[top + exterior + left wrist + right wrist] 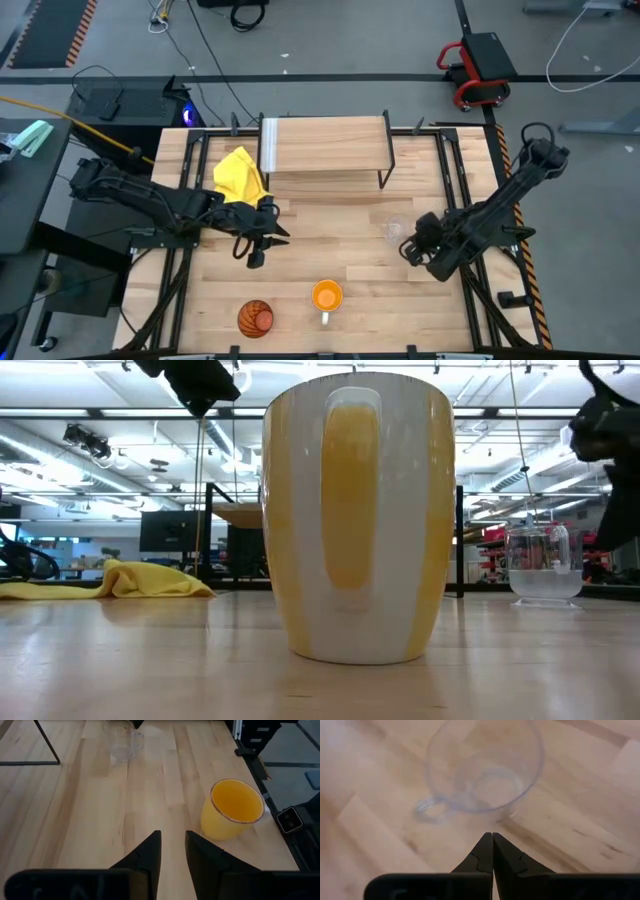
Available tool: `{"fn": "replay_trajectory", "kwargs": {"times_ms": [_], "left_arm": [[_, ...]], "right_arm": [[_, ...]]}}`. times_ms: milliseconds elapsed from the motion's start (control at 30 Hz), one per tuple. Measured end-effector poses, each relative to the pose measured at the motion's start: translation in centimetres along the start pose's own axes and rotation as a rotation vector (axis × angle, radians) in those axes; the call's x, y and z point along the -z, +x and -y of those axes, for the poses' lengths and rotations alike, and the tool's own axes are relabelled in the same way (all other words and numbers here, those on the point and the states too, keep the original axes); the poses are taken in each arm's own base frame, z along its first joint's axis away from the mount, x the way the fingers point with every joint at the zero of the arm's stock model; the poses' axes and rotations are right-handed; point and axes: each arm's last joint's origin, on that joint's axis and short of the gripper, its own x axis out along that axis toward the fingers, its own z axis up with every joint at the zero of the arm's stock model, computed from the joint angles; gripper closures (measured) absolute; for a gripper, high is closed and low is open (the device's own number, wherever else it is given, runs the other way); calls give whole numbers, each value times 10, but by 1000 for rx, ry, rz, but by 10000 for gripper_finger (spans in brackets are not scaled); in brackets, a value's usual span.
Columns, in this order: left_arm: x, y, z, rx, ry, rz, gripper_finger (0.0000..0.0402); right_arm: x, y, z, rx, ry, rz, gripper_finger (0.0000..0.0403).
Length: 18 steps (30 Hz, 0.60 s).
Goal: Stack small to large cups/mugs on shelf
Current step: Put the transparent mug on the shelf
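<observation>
The small clear cup (393,230) stands upright on the tabletop right of centre, its handle (431,811) showing in the right wrist view. My right gripper (409,247) (492,836) is shut, its tips just short of the clear cup (485,770). The orange mug (327,296) (232,809) (355,520) stands near the near edge, white handle toward that edge. The brown-orange ribbed tumbler (255,318) is left of it. My left gripper (262,247) (173,845) hovers left of centre, open by a narrow gap. The shelf (325,145) stands at the far edge with nothing on it.
A yellow cloth (240,175) (110,580) lies on the table beside the shelf's left end, behind my left gripper. The shelf's thin black legs (384,178) stand at its front. Bare wood lies between the shelf and the mug. Black frame rails run along both table sides.
</observation>
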Motion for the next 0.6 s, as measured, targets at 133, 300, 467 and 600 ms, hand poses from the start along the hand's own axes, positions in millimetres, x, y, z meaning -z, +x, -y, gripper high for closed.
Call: {"fn": "replay_trajectory", "kwargs": {"times_ms": [133,300,467,600], "left_arm": [[0,0,0,0,0,0,305],[0,0,0,0,-1,0,304],[0,0,0,0,-1,0,309],[0,0,0,0,-1,0,309]], "right_arm": [[-2,6,1,56,42,20,397],[-8,14,0,108,70,40,395],[-13,22,0,151,67,48,395],[-17,26,-3,146,64,48,395]]}}
